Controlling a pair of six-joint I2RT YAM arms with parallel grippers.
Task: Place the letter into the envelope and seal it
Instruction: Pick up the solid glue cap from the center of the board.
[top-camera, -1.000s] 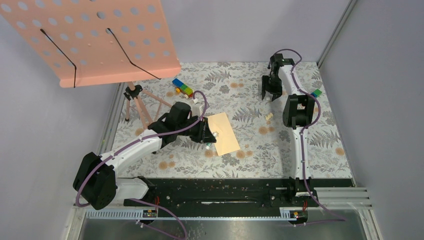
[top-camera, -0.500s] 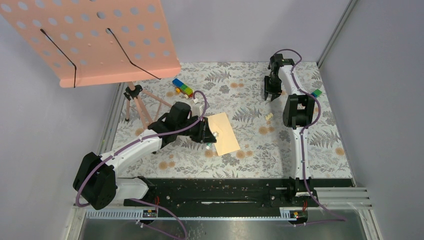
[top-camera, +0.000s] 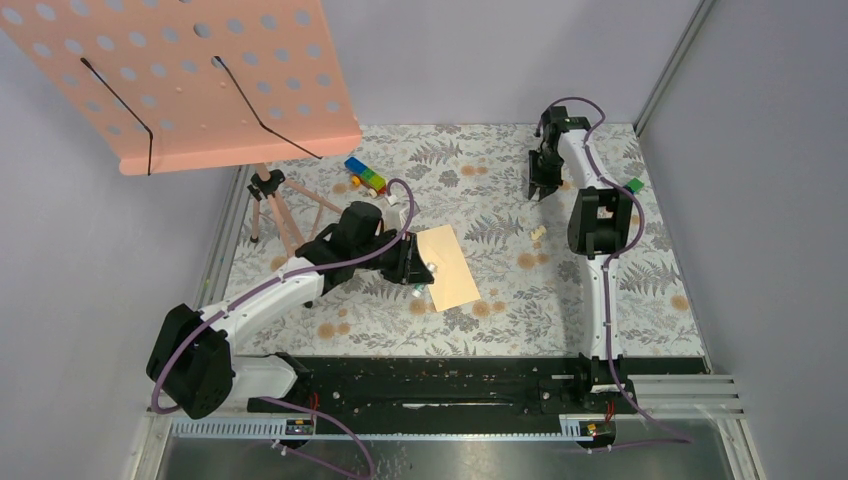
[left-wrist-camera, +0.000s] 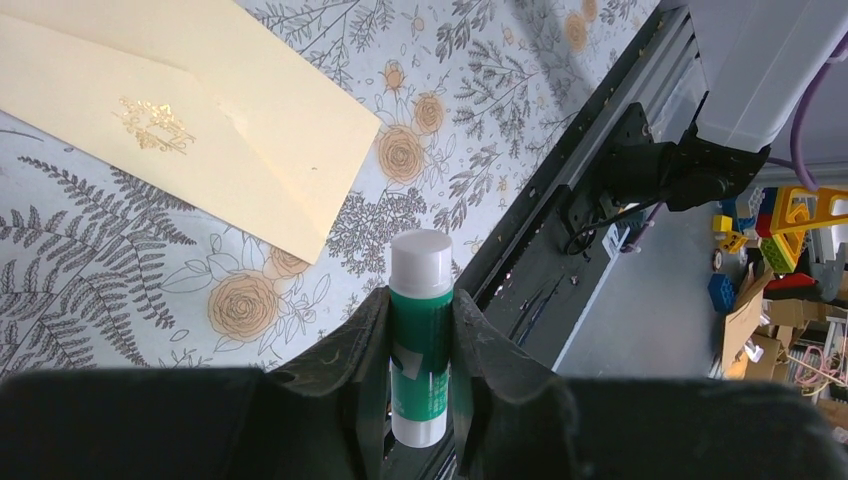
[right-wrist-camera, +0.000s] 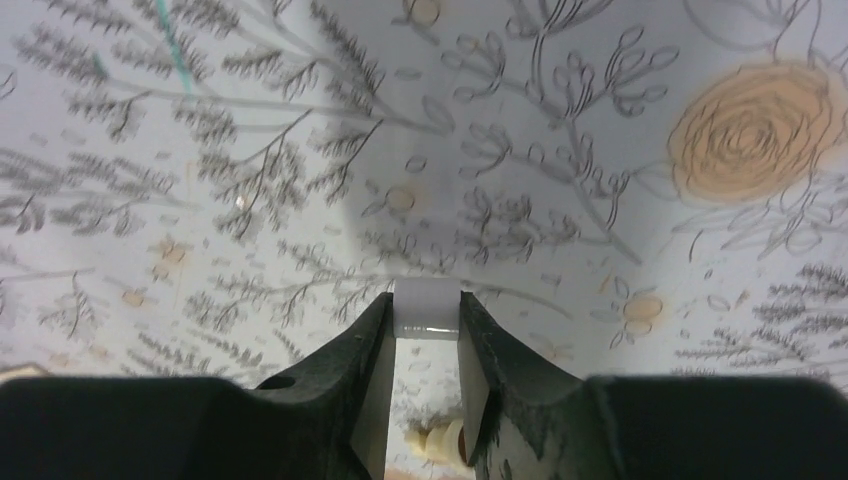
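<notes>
Two grippers are each clamped on something, and both grips look tied to the sealing step rather than to loading. The left gripper (left-wrist-camera: 420, 300) is closed on a glue stick (left-wrist-camera: 421, 360), green-bodied with a white top. It pinches the stick around its middle, so the top sticks out past the fingertips and can be brought down onto paper. It hovers just beside the near left edge of the envelope (top-camera: 447, 265), which lies flat on the flowered table (top-camera: 620, 280), roughly midway between the arms. The envelope is tan, with a small gold mark and a diagonal fold line showing in the left wrist view; whether that fold is the flap lying shut or open I cannot tell. No separate cream letter shows in any view, so my guess is that it sits inside the envelope, though nothing confirms it. The right gripper (top-camera: 540, 190) is well apart, at the far side of the table. Its fingers press against both sides of a small white piece (right-wrist-camera: 427, 308), possibly the glue stick's cap, kept out of the way so that it cannot roll off. If so, gluing the flap and pressing it down remain.
</notes>
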